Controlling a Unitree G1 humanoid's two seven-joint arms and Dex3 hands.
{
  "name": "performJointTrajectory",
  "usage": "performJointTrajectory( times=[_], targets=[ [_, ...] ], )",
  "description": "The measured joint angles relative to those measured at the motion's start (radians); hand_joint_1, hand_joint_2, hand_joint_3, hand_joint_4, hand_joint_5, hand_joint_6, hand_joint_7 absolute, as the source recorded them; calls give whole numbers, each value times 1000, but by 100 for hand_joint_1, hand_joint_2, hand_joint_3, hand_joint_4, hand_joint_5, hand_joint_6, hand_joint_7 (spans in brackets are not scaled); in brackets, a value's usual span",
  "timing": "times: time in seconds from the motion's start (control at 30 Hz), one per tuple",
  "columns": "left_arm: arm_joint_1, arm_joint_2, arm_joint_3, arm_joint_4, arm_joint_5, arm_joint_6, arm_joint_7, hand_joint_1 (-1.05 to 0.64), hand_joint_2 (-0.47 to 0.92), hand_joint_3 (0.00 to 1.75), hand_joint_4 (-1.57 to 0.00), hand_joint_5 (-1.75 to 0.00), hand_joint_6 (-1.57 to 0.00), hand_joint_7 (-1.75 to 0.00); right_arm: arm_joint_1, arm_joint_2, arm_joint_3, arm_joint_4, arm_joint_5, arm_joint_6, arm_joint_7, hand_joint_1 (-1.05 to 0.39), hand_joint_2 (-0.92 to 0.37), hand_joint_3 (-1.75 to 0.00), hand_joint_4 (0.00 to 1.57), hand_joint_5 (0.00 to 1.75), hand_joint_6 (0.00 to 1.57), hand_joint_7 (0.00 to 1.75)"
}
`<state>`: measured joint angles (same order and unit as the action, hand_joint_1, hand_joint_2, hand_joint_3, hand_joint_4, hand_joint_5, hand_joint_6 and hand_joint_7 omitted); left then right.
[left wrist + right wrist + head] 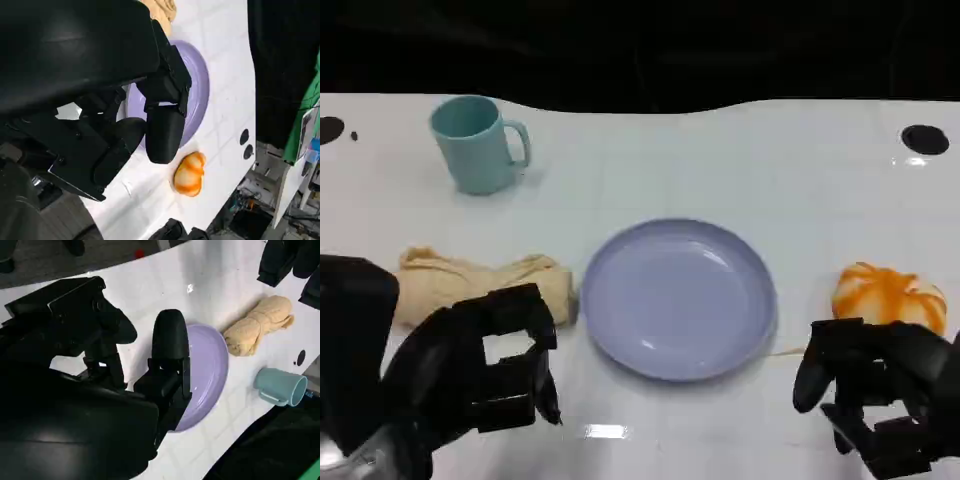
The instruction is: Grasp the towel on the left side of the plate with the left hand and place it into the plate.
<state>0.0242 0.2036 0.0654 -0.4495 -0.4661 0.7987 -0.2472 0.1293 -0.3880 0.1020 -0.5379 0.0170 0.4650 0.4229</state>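
Head view, left to right: the left hand hovers at lower left, fingers closed and holding nothing, just below the towel. That beige rolled towel lies on the white bench, long axis running left-right, its right end almost touching the lavender plate at centre. The right hand sits lower right, fingers curled in, empty.

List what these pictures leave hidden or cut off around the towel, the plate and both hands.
- Towel: in the head view the left hand covers its near edge; in the left wrist view the hand's shell hides most of it.
- Plate: the right hand covers part of it in the right wrist view.
- Right hand in the head view: cut off by the picture's edge.
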Motion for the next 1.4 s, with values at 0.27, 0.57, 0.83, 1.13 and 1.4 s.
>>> performJointTrajectory(
  times=[0.27, 0.57, 0.83, 1.13, 1.4],
  targets=[
    [-15, 0, 9, 0, 0, 5, 1, -6, 49, 143, -84, -175, -74, -169, -10, 0, 0, 1, 0, 2, 0, 6, -58, -109, 69, 168, 69, 144],
    [-15, 0, 11, 12, 0, 4, 1, -7, 49, 143, -84, -175, -73, -170, -11, 0, 2, 1, 0, 3, 0, 6, -57, -110, 69, 169, 69, 144],
    [-15, -2, 15, 25, -10, 4, 1, -7, 48, 143, -83, -175, -73, -168, -11, 0, 6, 1, -2, 3, -1, 6, -57, -110, 69, 168, 70, 143],
    [-1, -25, -7, 24, 114, -153, 59, -13, 54, 102, -53, -129, -62, -69, -12, 1, 12, 3, -3, 3, -2, 6, -57, -110, 68, 169, 69, 143],
    [29, 44, -103, 120, 419, -532, 61, -34, 92, 16, -46, -70, -57, -9, -15, 6, 27, 5, -3, 2, -4, 7, -57, -111, 69, 169, 69, 144]
  ],
)
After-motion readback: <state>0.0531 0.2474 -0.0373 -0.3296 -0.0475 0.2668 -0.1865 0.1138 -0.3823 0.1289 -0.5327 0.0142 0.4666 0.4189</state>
